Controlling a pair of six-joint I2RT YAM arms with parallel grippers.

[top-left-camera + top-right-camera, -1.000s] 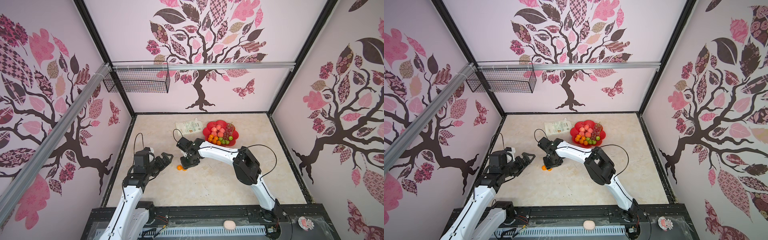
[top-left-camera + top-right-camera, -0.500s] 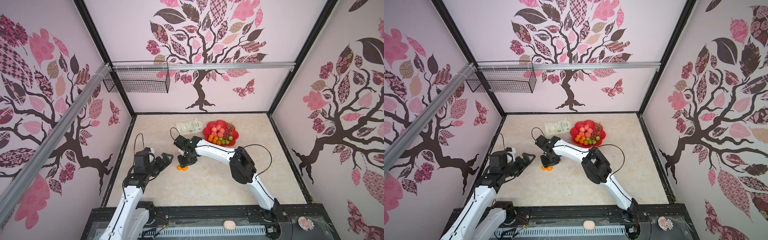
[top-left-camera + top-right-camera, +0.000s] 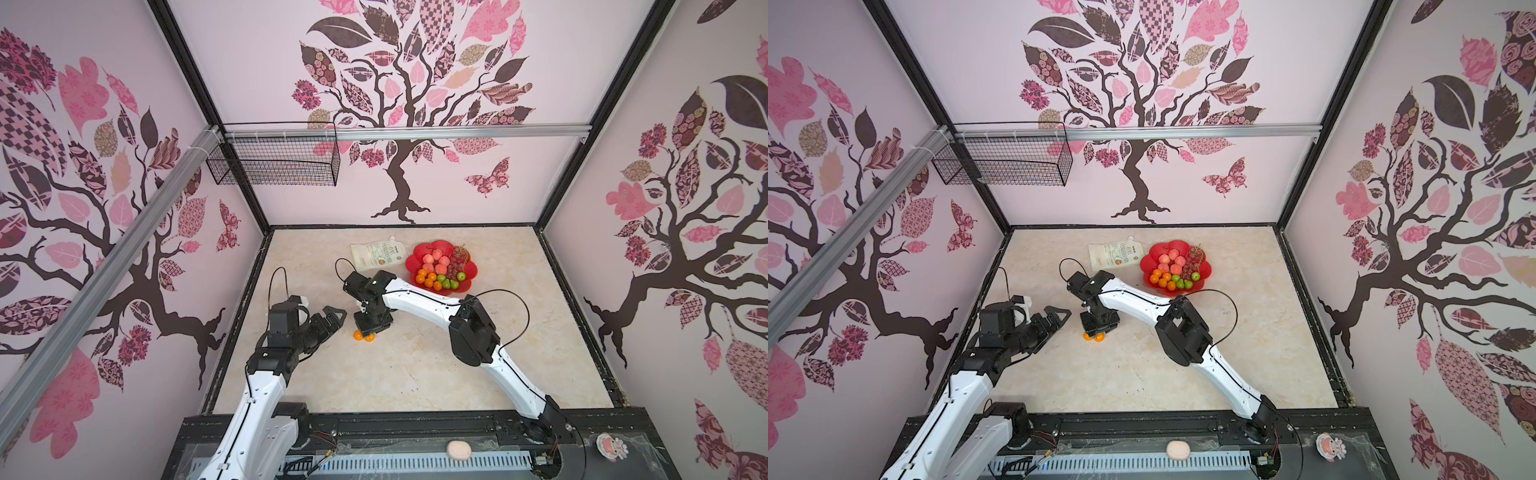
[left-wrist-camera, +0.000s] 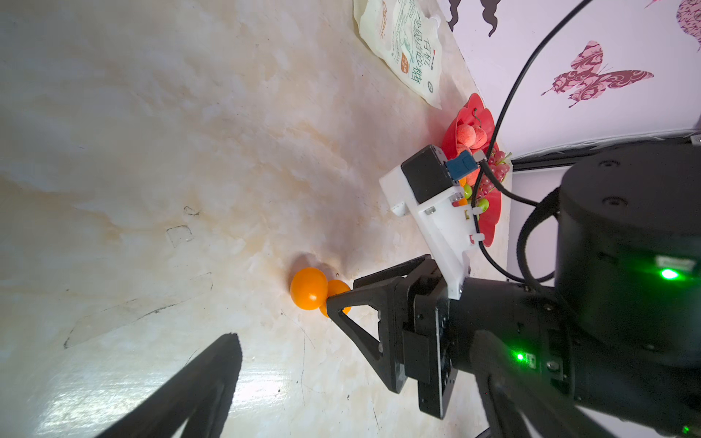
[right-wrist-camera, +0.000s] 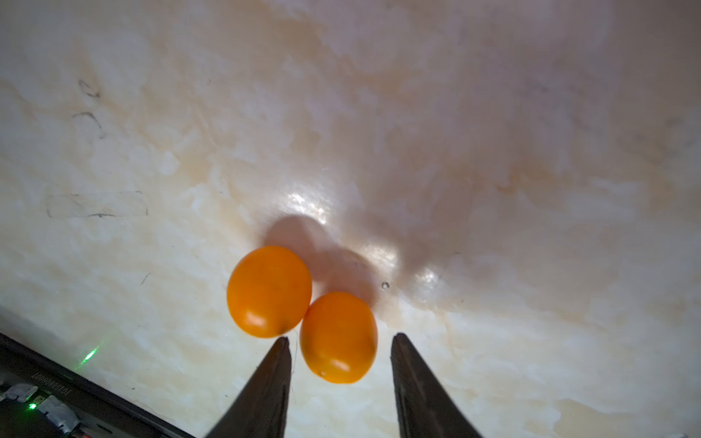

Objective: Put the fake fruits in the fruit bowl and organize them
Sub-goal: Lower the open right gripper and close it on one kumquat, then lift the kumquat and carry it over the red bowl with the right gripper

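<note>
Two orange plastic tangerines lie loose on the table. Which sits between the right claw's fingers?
The orange tangerine farther from the left arm; its touching twin lies outside the right gripper's open fingers.

Two tangerines [image 3: 358, 335] are set touching on the desk [image 3: 415, 374], before the fruit bowl [image 3: 434, 245]. A pouch [image 3: 376, 254] is laid left of it.
</note>
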